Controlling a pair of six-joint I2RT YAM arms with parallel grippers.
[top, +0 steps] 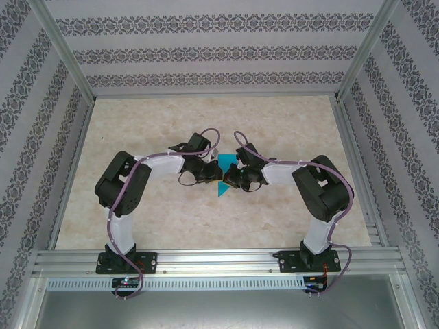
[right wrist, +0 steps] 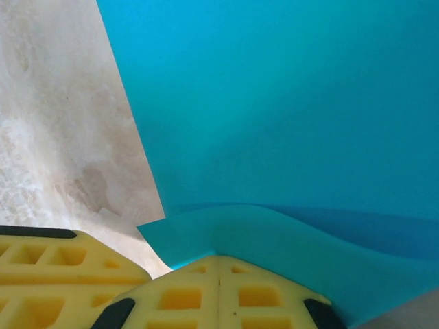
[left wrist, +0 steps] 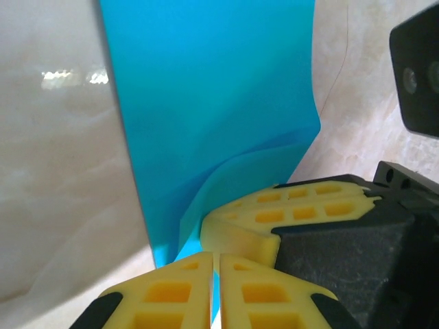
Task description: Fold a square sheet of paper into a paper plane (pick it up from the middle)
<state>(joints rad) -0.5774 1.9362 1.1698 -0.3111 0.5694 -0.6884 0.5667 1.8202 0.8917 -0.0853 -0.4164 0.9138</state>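
The teal-blue sheet of paper (top: 223, 175) lies at the table's middle, pinched between both arms. In the left wrist view the paper (left wrist: 219, 110) stretches away from my left gripper (left wrist: 216, 264), whose yellow jaws are closing on its near edge. The right gripper's yellow fingers (left wrist: 288, 212) press in from the right there, touching the paper. In the right wrist view the paper (right wrist: 288, 103) spreads wide, with a curled flap (right wrist: 274, 236) rising just ahead of my right gripper (right wrist: 219, 264), shut on that edge. The left gripper's fingers (right wrist: 48, 267) show at lower left.
The beige marbled table (top: 206, 123) is walled in by patterned panels and an aluminium frame (top: 212, 260) along the near edge. Both arms crowd the middle, their wrists (top: 206, 168) nearly touching over the paper.
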